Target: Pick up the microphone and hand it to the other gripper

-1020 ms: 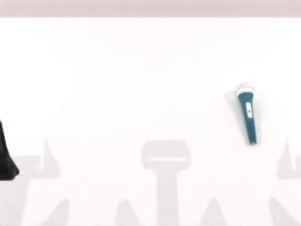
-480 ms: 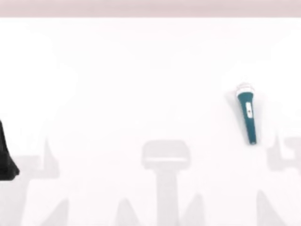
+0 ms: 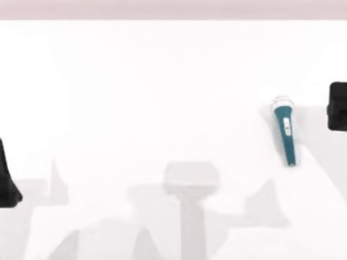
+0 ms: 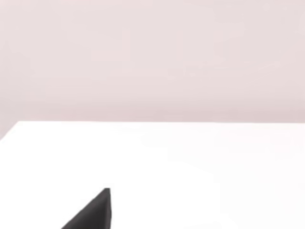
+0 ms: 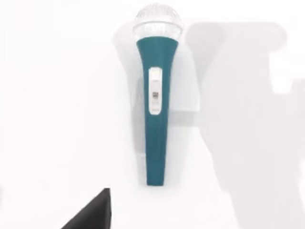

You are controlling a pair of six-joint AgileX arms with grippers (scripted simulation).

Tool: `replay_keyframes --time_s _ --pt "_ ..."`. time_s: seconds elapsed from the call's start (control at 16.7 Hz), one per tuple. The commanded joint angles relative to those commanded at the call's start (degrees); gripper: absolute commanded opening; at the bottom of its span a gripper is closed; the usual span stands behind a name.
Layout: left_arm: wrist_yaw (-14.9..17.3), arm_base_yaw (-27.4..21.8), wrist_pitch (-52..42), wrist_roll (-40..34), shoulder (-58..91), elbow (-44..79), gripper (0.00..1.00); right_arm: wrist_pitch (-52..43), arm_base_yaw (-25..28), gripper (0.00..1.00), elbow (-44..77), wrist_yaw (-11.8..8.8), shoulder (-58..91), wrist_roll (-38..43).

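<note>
Trouble, if it comes, will come from the mic being so slim: it lies flat on the counter toward the right side, untouched, head pointing away. Right pincer hangs just beside it at the edge of view; left pincer is parked far left. I can't tell how either stands. An off-centre pinch could roll or skid it aside.

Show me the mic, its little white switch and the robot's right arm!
mic (image 3: 285, 135), top view, teal handle.
switch (image 5: 155, 98), right wrist view, middle of the white plate.
right arm (image 3: 338, 106), top view, black block at the right edge.
</note>
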Motion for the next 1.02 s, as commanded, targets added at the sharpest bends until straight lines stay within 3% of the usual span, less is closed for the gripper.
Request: replay_keyframes --time_s 0.48,1.02 --pt "0.0 0.0 0.0 0.0 0.0 0.0 1.00 -17.5 6.1 1.00 26.3 0.6 35.6 6.7" --pt "0.0 0.0 0.0 0.0 0.0 0.0 1.00 -21.5 6.9 1.00 30.3 1.1 41.6 7.8"
